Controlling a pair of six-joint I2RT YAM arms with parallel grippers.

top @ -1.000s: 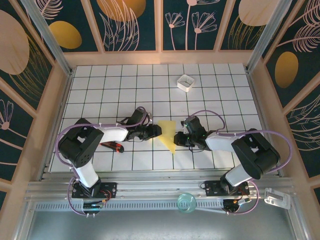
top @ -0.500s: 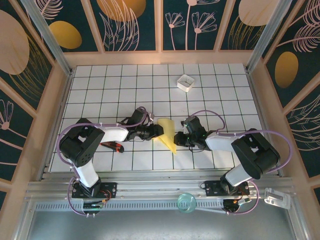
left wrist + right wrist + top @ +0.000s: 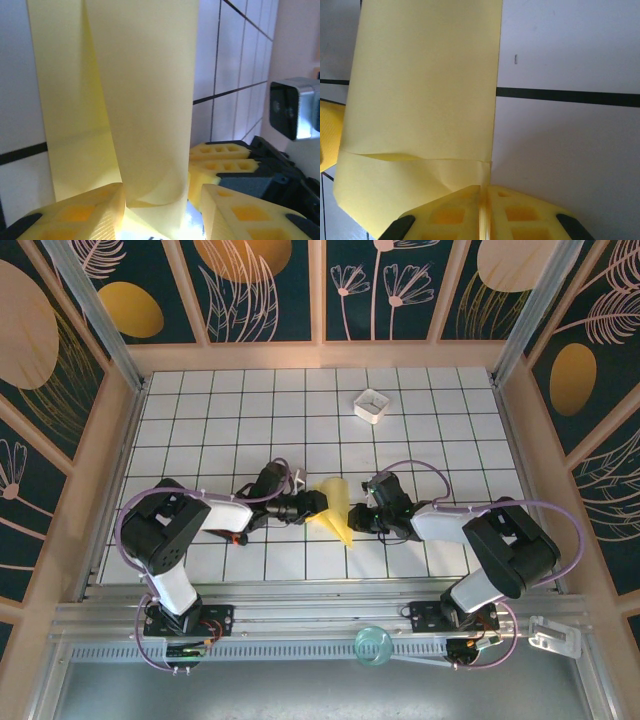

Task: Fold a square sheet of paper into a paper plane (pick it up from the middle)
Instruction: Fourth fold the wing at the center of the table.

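The square sheet of paper (image 3: 338,510) is yellow and folded over into a tapering wedge, its tip pointing toward the near edge. It stands between the two grippers at mid-table. My left gripper (image 3: 314,503) is at its left side; in the left wrist view the jaws (image 3: 162,195) stand open around a curled fold of the paper (image 3: 145,100), with a gap at the right finger. My right gripper (image 3: 357,517) is shut on the paper's right edge, its pads (image 3: 470,210) pinching the thin layers (image 3: 425,85). The paper plane is not finished yet.
A small white square box (image 3: 371,405) sits at the back of the tiled table (image 3: 200,420). A red and black tool (image 3: 236,538) lies under my left arm. A round greenish disc (image 3: 373,643) rests on the front rail. Side walls close in the table.
My left arm has stretched higher and further right, covering most of the red tool. The paper's left side has lifted and curled into a narrower, more upright shape. The right gripper stayed put.
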